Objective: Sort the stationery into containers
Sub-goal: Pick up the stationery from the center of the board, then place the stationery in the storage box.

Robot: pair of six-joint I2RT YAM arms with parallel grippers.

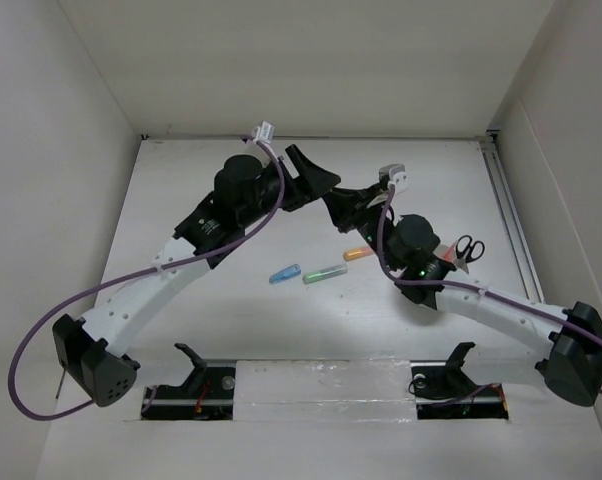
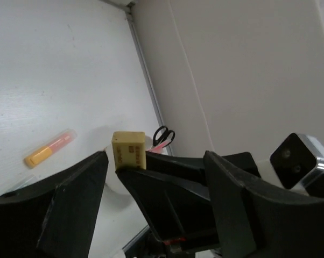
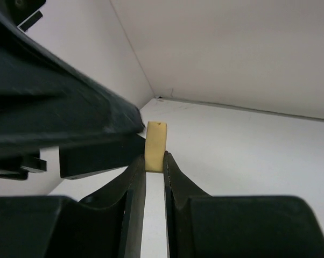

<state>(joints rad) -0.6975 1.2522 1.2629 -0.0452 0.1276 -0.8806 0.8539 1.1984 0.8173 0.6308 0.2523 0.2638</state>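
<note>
My right gripper [image 3: 155, 161] is shut on the tiny yellow block [image 3: 156, 140], pinched at its fingertips and held above the table. In the left wrist view the block [image 2: 128, 150] sits atop the right gripper's black finger. My left gripper [image 2: 156, 161] is open and empty, its fingers [image 2: 70, 204] on either side of the right gripper's tip. The two grippers meet at the table's middle back [image 1: 331, 195]. Black-handled scissors [image 1: 467, 247] stand in the white cup [image 2: 111, 185], mostly hidden under the right arm. The orange [image 1: 356, 254], green [image 1: 324, 272] and blue [image 1: 284, 273] markers lie on the table.
White walls close the table on the left, back and right. A metal rail [image 1: 511, 230] runs along the right edge. Purple cables [image 1: 41, 330] loop off both arms. Red pens [image 1: 444, 258] stick out by the scissors.
</note>
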